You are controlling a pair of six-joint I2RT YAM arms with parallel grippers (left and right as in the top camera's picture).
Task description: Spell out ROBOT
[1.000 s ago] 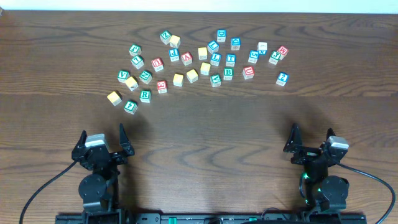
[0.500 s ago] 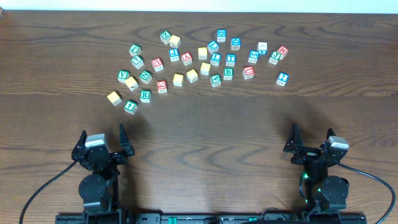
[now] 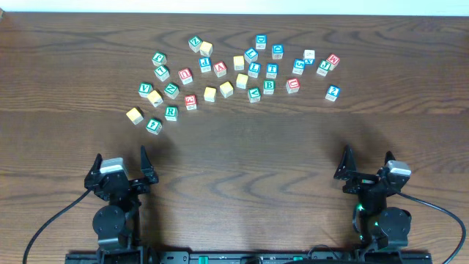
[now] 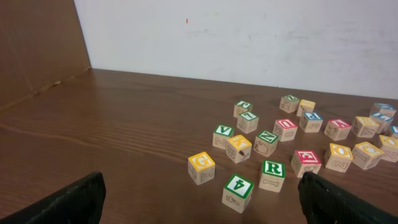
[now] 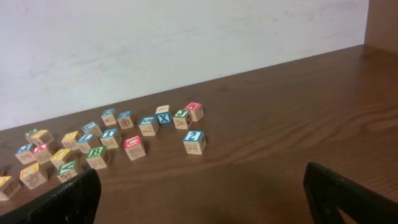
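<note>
1. Worktop (image 3: 242,154): dark wood. A loose scatter of small lettered cubes lies across its far half, and the near half holds the two arms.
2. Left end effector (image 3: 121,155): near left corner, released, fingers spread wide with nothing between them, well apart from every cube.
3. R cube (image 3: 171,112): plain wood with a green frame and a white letter on top. It sits at the near left edge of the scatter, with a green-framed cube (image 3: 153,125) just beside it on the near left and a red cube (image 3: 190,102) just beside it on the far right.
4. Yellow cube (image 3: 210,93) and yellow neighbour (image 3: 226,89): side by side in the middle of the scatter. Their tops are pale yellow, and the letters cannot be read from overhead.
5. B cube (image 3: 269,86): green frame, right of centre, on the near edge of the scatter.
6. T cube (image 3: 272,70): blue frame, just beyond the B cube.
7. Right end effector (image 3: 366,155): near right corner, released, fingers apart and empty, well apart from the cubes.
</note>
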